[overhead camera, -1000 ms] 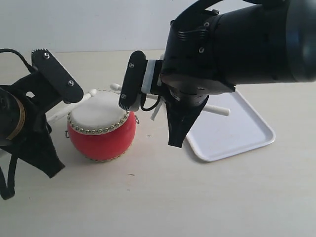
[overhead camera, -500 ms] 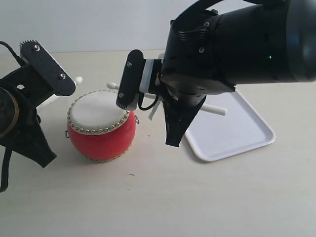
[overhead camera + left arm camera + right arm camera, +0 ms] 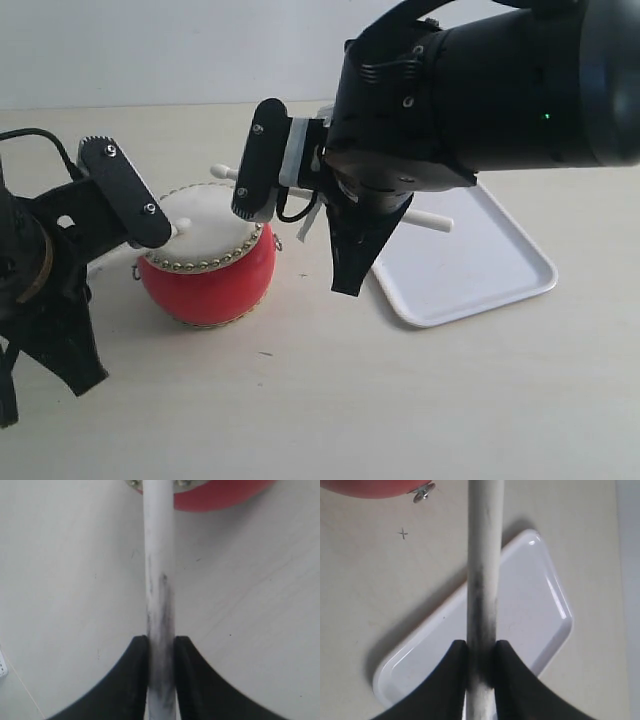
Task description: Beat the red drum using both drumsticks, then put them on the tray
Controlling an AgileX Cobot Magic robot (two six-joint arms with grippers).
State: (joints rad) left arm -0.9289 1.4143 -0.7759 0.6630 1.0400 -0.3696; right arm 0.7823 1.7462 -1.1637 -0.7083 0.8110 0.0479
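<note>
At the left of the exterior view the left gripper (image 3: 161,647) has swung down from the raised pose of half a second ago. Its fingers are pinched narrow on the scuffed shaft of the left drumstick (image 3: 159,555), whose rounded tip now sits on the cream skin at the left edge of the red drum (image 3: 205,285). That reads as a stroke just landed.

The drum stands left of centre and has not shifted. Above its far rim, the right drumstick (image 3: 440,222) has crept slightly up and to the left over the same second, and its tip hangs clear of the skin. The right gripper (image 3: 481,652) is clamped just as narrowly on it, in the upper middle of the frame.

So the beating is probably still under way. At right of centre the tray (image 3: 545,285) is bare, with only the butt of the right stick hovering over it, so the putting-down is not yet begun.

The table (image 3: 300,420) is pale beige and matte, with a few faint dark specks. A plain white wall (image 3: 200,50) fills the top of the frame
</note>
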